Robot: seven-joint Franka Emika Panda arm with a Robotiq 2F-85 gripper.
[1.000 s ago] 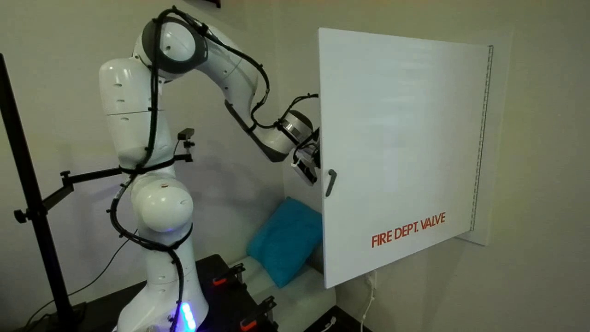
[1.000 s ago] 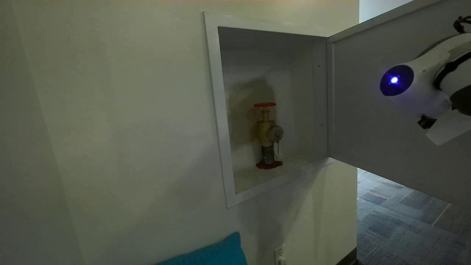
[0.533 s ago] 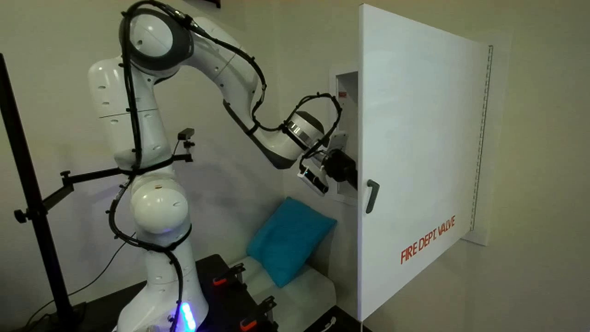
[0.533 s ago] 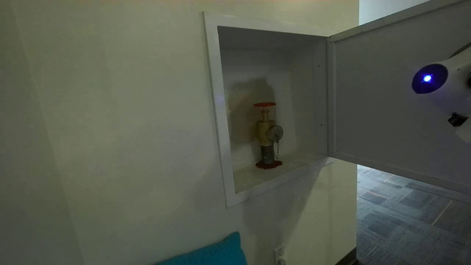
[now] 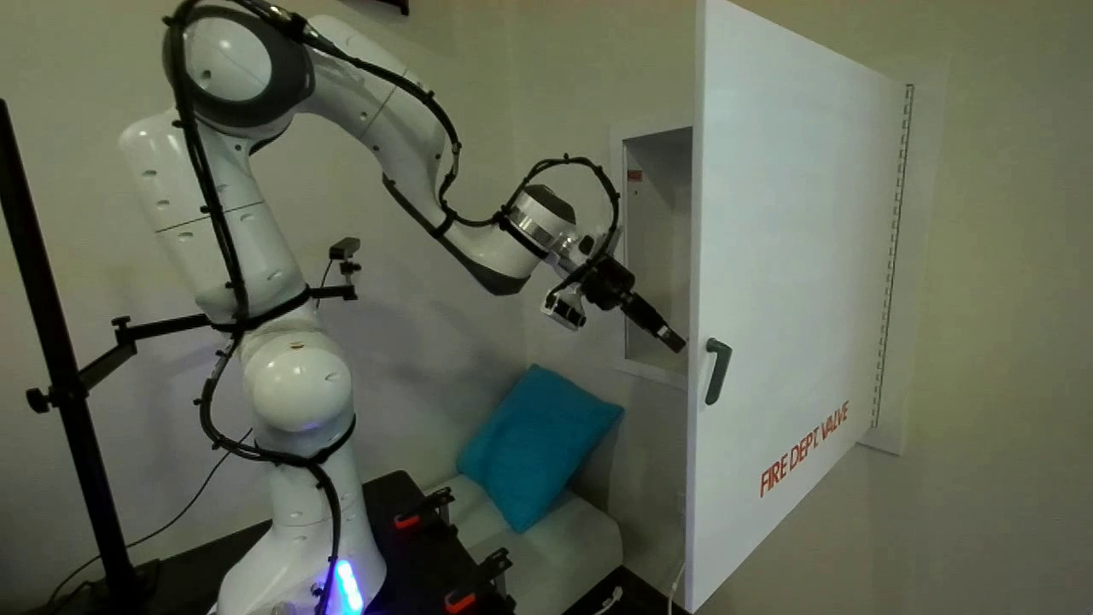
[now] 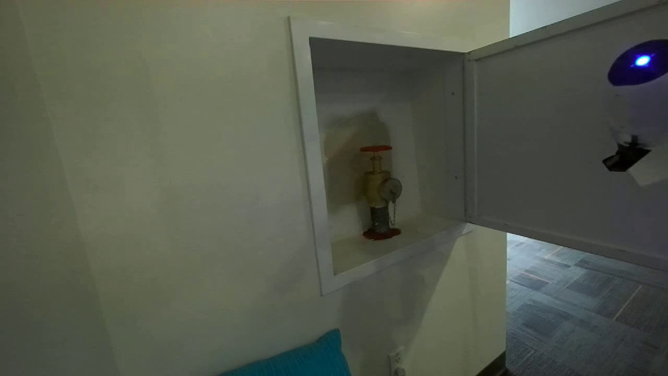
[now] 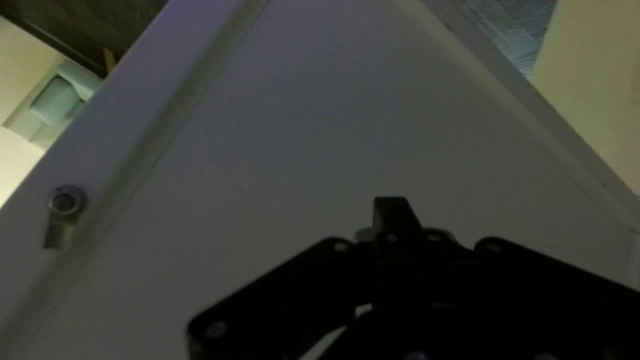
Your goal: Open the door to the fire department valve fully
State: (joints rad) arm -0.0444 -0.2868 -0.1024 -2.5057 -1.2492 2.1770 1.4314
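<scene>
In an exterior view, left to right: robot arm point(image 5: 297, 384), then blue pillow point(image 5: 538, 448) lower down, then end effector point(image 5: 677, 342). Only one arm, so nearer isn't a question. Its fingertips point(image 7: 392, 215) are brought together, nothing between them. Behind it, the wall box point(image 5: 657, 231); a valve point(image 6: 377, 193) stands upright inside. Far right, the white door point(image 5: 794, 222), hinged to the box and standing well out from the wall point(image 5: 1016, 299) in both exterior views.

Wrist view, left to right: latch point(image 7: 62, 220), bare inner face of the door, fingertips aimed into that face. Touching or not, can't tell; in an exterior view the tip reads just beside the door's free edge.

What the next move turns on: door lies right of the end effector in an exterior view, straight ahead in the wrist view, and the end effector is on its inner side. Handle point(image 5: 717, 371) and red letters point(image 5: 804, 448) are on the outer face, so this is a push, not a pull. Hinge point(image 5: 894, 256) runs upright at the far right edge, opposite the edge the tip is near; good leverage, I'd expect an easy swing. Panel is too foreshortened to call its long axis; go by the hinge line.

My read: late in the job, door mostly open, "fully" not confirmed since the angle is hard to judge. Next should be pressing the inner face outward. Risk: tip skating off the free edge.
</scene>
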